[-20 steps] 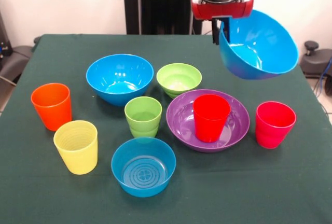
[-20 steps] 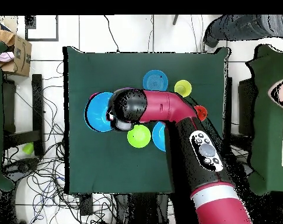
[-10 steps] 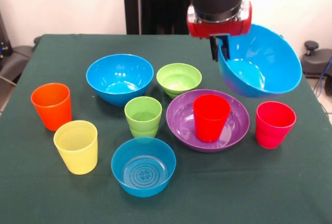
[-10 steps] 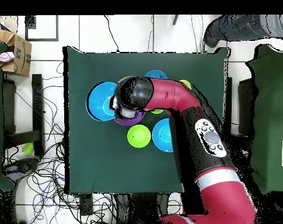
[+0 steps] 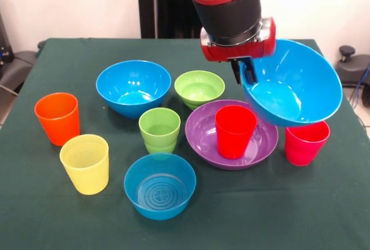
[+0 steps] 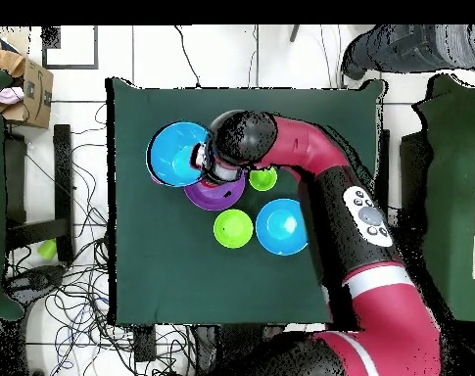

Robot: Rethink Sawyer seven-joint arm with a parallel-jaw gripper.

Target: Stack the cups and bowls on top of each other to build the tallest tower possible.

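Observation:
My gripper [image 5: 245,75] is shut on the left rim of a large blue bowl [image 5: 292,91], which hangs tilted above the table's right side. The bowl [image 6: 177,154] covers the top of the pinkish-red cup [image 5: 305,144]. Just left of it, the red cup [image 5: 235,129] stands upright inside the purple bowl [image 5: 202,131]. A second large blue bowl [image 5: 133,86] and the small green bowl [image 5: 199,88] sit further back. The light green cup [image 5: 159,129], small blue bowl [image 5: 160,185], yellow cup [image 5: 85,163] and orange cup [image 5: 57,118] stand apart on the cloth.
The dark green tablecloth [image 5: 69,59] covers the whole table. In the overhead view the arm [image 6: 309,166] hides the cups along that side. A cardboard box [image 6: 30,93] and cables lie on the floor beside the table.
The arm has come forward and lower with the large blue bowl. The bowl now overlaps the pinkish-red cup and hangs close beside the red cup.

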